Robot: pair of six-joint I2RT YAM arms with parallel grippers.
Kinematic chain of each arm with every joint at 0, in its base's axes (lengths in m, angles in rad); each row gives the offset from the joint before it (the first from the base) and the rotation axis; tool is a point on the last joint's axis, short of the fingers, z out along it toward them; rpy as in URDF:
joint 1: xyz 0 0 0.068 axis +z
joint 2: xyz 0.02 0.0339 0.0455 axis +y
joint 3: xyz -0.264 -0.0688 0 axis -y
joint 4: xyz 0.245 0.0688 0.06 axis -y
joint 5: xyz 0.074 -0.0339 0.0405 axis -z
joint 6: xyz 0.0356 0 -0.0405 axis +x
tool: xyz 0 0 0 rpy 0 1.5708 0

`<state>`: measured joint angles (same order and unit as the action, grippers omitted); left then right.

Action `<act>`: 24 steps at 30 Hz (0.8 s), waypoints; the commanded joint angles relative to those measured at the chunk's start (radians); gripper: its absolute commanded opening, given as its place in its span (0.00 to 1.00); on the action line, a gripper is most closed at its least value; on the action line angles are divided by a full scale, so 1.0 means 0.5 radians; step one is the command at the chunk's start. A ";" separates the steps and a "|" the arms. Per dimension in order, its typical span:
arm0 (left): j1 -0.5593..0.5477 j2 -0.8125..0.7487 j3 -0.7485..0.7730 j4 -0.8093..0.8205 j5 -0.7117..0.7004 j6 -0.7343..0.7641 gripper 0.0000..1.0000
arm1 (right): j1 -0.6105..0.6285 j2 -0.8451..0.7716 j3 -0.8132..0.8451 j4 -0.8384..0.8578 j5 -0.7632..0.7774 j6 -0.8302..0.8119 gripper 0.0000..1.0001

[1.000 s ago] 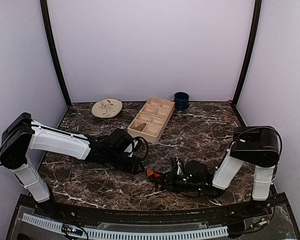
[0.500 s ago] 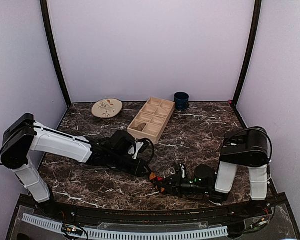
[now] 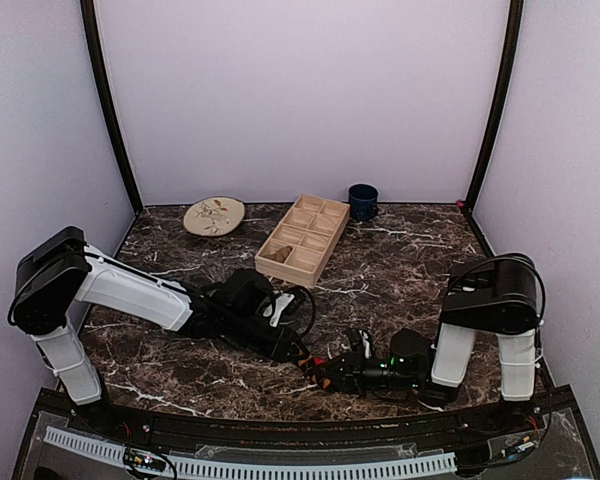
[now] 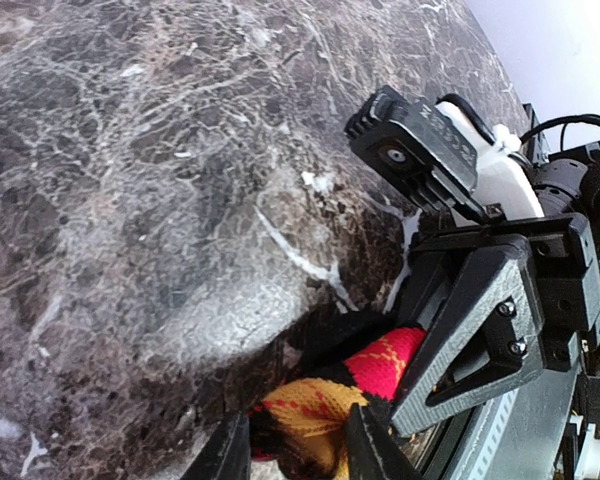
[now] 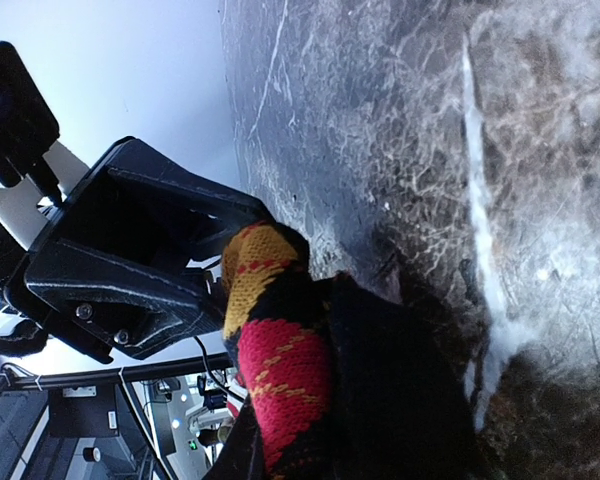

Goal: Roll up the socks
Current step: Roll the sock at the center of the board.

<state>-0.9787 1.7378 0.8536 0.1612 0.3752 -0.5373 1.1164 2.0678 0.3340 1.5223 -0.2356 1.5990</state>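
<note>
The black sock with red and orange argyle diamonds (image 3: pixel 311 362) is bunched low over the table's front middle, gripped from both sides. My left gripper (image 3: pixel 298 352) reaches in from the left; in its wrist view its gripper (image 4: pixel 298 442) is shut on the orange end of the sock (image 4: pixel 315 410). My right gripper (image 3: pixel 327 371) lies low, pointing left, shut on the same sock (image 5: pixel 280 370), which fills its wrist view. The two grippers almost touch. A tan-brown lump (image 3: pixel 280 255) sits in a near compartment of the wooden tray; I cannot tell whether it is the other sock.
A wooden divided tray (image 3: pixel 305 238) stands at the back centre. A patterned plate (image 3: pixel 214 215) lies at the back left and a dark blue cup (image 3: pixel 362 201) at the back right. Dark marble table (image 3: pixel 400 270) extends right of the tray.
My left gripper has slid right and toward the front edge, closing on the right gripper. The right arm has swung its elbow inward, to the left, and drawn the sock slightly nearer.
</note>
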 commanded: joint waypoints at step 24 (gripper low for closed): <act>-0.231 0.251 0.280 -0.208 0.092 0.175 0.07 | -0.014 -0.364 0.089 -1.276 0.104 -0.326 0.07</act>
<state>-1.0473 1.8420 0.9745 0.0910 0.3710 -0.4759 1.1168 1.8751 0.3634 1.0992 -0.2501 1.4780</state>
